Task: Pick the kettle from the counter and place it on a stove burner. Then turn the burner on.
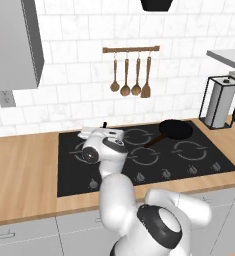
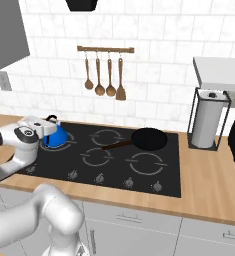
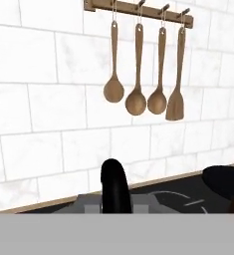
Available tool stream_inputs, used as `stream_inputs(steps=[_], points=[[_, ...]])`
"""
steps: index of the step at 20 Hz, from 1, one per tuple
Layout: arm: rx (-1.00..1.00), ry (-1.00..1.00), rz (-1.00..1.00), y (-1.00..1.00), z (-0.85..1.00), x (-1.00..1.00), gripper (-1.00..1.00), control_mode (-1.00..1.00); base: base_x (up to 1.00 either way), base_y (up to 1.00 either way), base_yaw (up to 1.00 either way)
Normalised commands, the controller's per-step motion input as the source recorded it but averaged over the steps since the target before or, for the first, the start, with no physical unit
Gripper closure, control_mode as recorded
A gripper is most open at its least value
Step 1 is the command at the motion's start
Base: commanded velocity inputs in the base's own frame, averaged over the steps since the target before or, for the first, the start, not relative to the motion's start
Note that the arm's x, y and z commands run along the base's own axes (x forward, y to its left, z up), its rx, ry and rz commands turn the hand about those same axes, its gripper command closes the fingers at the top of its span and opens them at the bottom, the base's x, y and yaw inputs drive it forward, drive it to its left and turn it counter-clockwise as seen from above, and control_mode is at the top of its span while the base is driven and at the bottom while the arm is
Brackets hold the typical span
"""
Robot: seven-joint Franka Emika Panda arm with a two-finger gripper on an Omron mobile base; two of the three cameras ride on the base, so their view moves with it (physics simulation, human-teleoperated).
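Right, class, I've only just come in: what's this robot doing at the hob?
The robot's tool is shut on the handle of the blue kettle, which sits over the left rear ring of the black cooktop. A black frying pan rests further right. The kettle is at the stove; the burner knobs along the front edge are untouched.

The kettle (image 2: 55,137) is glossy blue with a black arched handle (image 3: 114,185). The tabletop (image 2: 209,185) is light brown wood with a fine grain, above grey drawers (image 1: 24,232). The cooktop (image 2: 174,165) is black glass printed with thin grey broken rings; the stove burner (image 2: 146,164) is one such ring. The frying pan (image 2: 148,138) is black. The wall tiles (image 3: 39,60) are white with faint marbling. Four brown wooden utensils (image 3: 143,99) hang on a brown rail (image 3: 138,11).
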Motion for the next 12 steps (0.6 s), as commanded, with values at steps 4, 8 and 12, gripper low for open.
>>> stream_inputs(steps=[4, 8, 12], points=[[0.00, 0.14, 0.00, 0.26, -0.03, 0.21, 1.00, -1.00, 0.00, 0.00, 0.00], [0.00, 0.10, 0.00, 0.17, -0.17, 0.22, 1.00, -1.00, 0.00, 0.00, 0.00], [0.00, 0.04, 0.00, 0.14, -0.34, 0.20, 1.00, -1.00, 0.00, 0.00, 0.00]])
